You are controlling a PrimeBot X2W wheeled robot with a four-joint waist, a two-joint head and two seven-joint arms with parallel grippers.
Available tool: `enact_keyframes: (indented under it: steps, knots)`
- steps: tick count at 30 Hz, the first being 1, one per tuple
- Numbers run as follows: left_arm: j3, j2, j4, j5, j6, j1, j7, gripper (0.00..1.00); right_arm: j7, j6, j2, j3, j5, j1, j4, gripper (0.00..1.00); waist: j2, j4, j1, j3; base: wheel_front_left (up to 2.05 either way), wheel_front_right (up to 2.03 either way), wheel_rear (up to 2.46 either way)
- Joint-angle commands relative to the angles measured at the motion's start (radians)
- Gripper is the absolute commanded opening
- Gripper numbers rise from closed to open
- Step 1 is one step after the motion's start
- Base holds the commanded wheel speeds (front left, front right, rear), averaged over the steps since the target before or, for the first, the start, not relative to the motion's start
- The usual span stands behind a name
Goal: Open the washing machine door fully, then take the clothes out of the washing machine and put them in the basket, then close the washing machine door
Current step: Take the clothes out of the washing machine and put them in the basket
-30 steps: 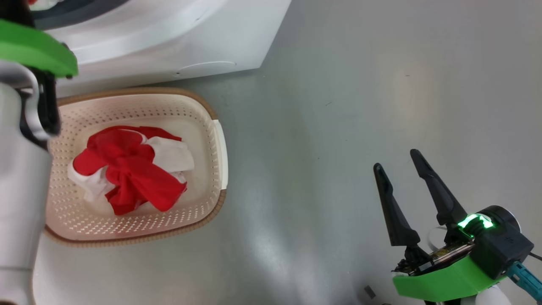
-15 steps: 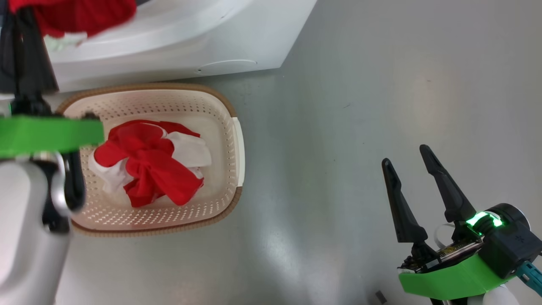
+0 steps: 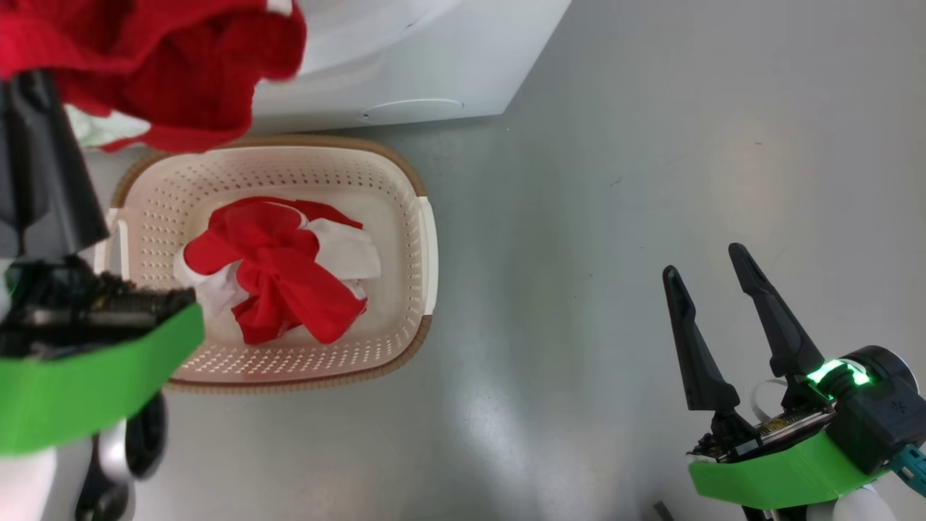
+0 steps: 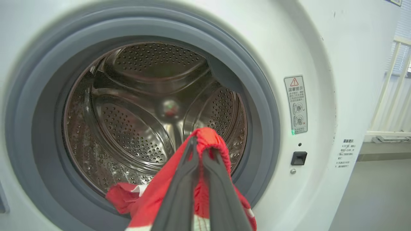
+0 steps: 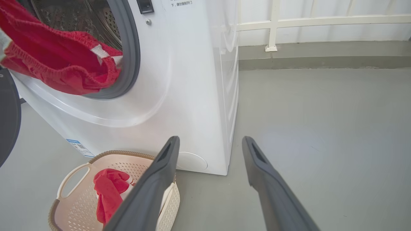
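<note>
My left gripper [image 4: 199, 144] is shut on a red garment with white trim [image 4: 151, 199], held just outside the washing machine [image 4: 321, 48], whose steel drum [image 4: 135, 112] stands open. In the head view that garment [image 3: 166, 65] hangs at the top left over my left gripper [image 3: 32, 94], above the far rim of the basket [image 3: 412, 188]. More red and white clothes [image 3: 278, 278] lie in the basket. My right gripper [image 3: 704, 262] is open and empty over the floor at the lower right. The washing machine door's dark rim [image 5: 8, 118] shows at the left edge of the right wrist view.
The basket [image 5: 74, 170] stands on the grey floor right against the machine's front. Bare floor [image 3: 615, 217] stretches to the right of it. A white railing [image 5: 273, 25] runs along the wall behind the machine.
My left arm has drawn back out of the drum with the red garment, which now hangs large at the head view's top left. The head camera has shifted. My right gripper stays open.
</note>
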Motion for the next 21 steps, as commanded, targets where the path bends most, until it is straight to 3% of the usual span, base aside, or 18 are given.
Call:
enact_keyframes:
  steps: [1, 21]
  knots:
    - [0.042, 0.041, -0.063, 0.020, 0.016, 0.017, 0.007, 0.00, 0.003, 0.002, -0.003, 0.022, -0.007, 0.005, -0.028, 1.00, 0.0000, 0.005, 0.0000, 0.000, 0.00, 0.00, 0.00]
    - [0.080, 0.101, -0.421, 0.159, 0.101, -0.021, 0.096, 0.00, 0.007, 0.002, -0.002, 0.024, -0.009, 0.003, -0.029, 1.00, 0.0000, 0.012, 0.0000, 0.000, 0.00, 0.00, 0.00]
